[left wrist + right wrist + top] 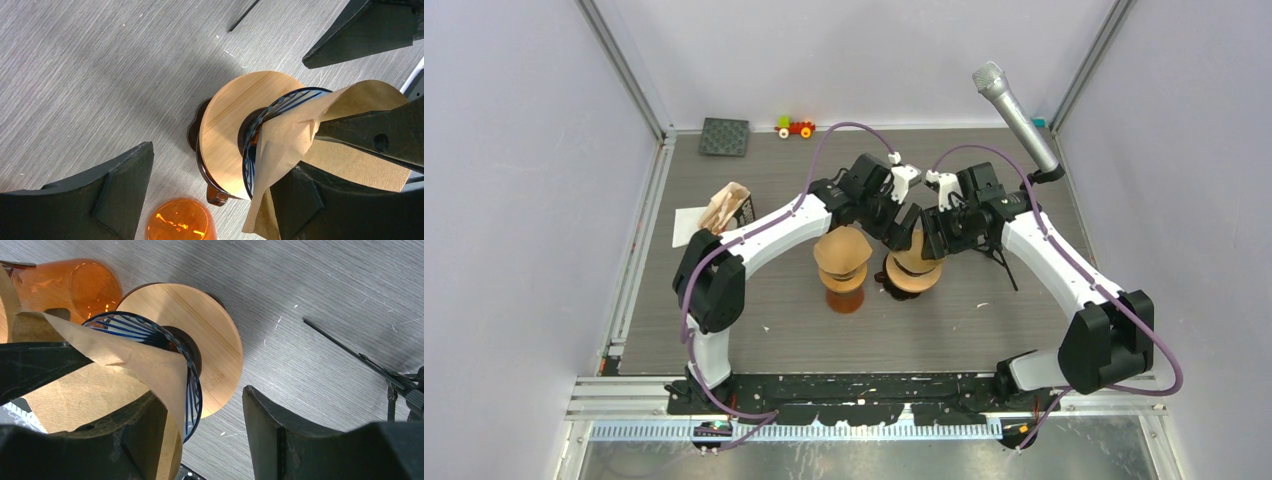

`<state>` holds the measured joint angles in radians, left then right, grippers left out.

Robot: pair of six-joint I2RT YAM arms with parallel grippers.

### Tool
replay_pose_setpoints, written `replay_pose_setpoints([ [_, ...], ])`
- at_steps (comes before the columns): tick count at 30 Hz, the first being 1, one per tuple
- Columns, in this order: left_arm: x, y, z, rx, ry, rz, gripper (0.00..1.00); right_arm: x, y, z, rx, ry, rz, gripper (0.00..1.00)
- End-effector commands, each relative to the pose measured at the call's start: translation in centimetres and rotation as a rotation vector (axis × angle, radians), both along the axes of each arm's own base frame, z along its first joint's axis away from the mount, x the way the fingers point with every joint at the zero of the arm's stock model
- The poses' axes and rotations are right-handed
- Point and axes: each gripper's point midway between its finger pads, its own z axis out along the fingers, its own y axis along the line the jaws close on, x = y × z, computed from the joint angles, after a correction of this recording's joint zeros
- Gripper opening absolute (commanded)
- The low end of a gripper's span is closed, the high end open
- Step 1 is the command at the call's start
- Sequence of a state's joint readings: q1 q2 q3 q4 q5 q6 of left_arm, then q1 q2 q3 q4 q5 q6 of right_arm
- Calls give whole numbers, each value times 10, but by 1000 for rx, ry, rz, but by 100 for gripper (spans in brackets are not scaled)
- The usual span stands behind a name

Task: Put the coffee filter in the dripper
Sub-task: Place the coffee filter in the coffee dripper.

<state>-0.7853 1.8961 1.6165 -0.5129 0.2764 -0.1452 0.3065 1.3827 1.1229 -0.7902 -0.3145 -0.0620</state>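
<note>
Spread wide at the lens, my right gripper (200,396) clamps nothing: one black finger sits inside the coffee filter (125,367), and the other stands clear on the far side of the dripper (192,390). My left gripper (222,160) gapes wider still, one finger inside the same brown paper, the other well apart over the table (75,75). Neither pair pinches the filter. It appears held open from inside by one finger from each arm, its lower fold hanging across the dripper's blue wire rim, partly inside and not seated. Below the wire a wooden collar (227,135) rings the dripper; whether it stands level I cannot tell. An amber carafe (177,220) stands just beside it, and a leg of the microphone stand (360,360) lies near on the right. By my reading the placing is under way, not finished. With the paper unclamped, either arm drawing back could let it slide off the rim onto the table. Pressing down off-centre could crease it or tip the dripper. The two wrists, nearly touching in the top view, could knock each other or the carafe.
</note>
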Motion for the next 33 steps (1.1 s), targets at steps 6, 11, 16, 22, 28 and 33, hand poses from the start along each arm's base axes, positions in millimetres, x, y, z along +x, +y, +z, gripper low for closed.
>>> replay_pose_setpoints([
  [6, -1, -5, 26, -50, -21, -18, 84, 5, 6, 25, 40, -70, 18, 61],
  [11, -1, -4, 32, -64, -29, -16, 85, 6, 6, 24, 38, -67, 12, 61],
  [16, -2, -6, 35, -76, -28, -22, 85, 5, 5, 20, 30, -58, 2, 61],
  [22, -2, -1, 11, -35, -4, 1, 85, 5, 3, 4, 15, -31, -11, 61],
  [28, -6, 4, -6, -25, 22, 26, 84, 3, 1, -9, 7, -14, -18, 61],
  [33, -6, 5, -12, -27, 27, 40, 84, 2, -1, -18, -5, -13, -28, 61],
])
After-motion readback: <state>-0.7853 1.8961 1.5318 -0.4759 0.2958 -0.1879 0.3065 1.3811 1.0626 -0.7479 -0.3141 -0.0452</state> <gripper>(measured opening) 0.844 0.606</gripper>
